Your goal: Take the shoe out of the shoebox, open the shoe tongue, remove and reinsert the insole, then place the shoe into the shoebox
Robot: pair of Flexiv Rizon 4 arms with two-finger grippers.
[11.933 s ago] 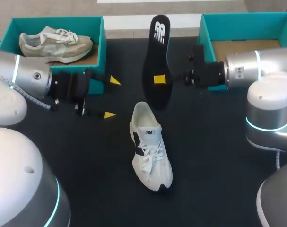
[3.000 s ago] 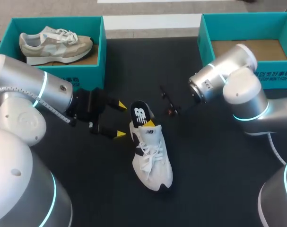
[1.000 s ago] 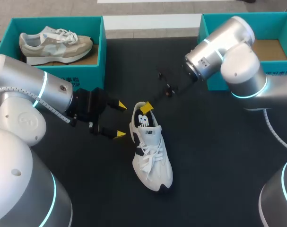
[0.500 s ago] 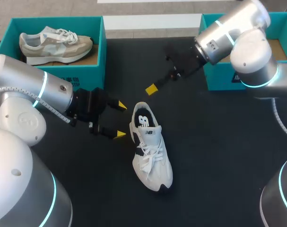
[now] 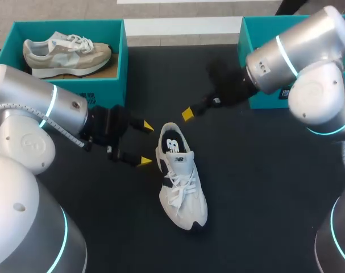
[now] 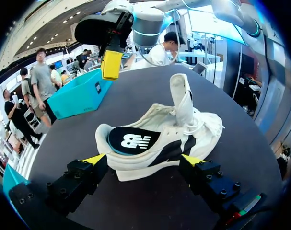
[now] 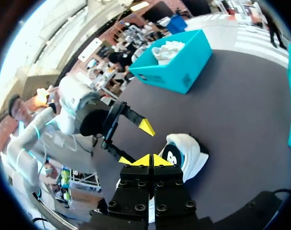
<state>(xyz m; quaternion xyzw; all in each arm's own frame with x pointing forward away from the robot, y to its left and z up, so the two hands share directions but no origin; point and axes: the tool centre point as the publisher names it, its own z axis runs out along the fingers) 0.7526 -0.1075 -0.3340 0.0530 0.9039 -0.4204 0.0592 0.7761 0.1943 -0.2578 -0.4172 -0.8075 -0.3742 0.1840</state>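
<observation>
A black table [image 5: 246, 199] is carrying everything here. Nearest on it, a white shoe [image 5: 183, 187] is lying on its sole, toe pointing away from the left pincer [image 5: 144, 144] and heel turned toward it. The tongue [image 6: 181, 98] is standing up out of the laces, and a black insole [image 5: 172, 143] with a white logo is sitting inside the heel opening.

The left pincer is hanging low beside the heel with its yellow-tipped fingers spread wide and gripping nothing. The heel end is lying just ahead of the tips and partly between them, and I cannot tell whether either tip is touching it.

Beyond the heel, the right pincer [image 5: 187, 114] is hovering above the table with its two yellow tips pressed together and nothing between them. The shoe is lying below and ahead of it.

Farther off behind the left pincer, a teal shoebox [image 5: 121, 57] is holding a beige shoe [image 5: 67, 52]. Behind the right pincer, a second teal shoebox [image 5: 274, 21] is sitting partly hidden by the right arm.
</observation>
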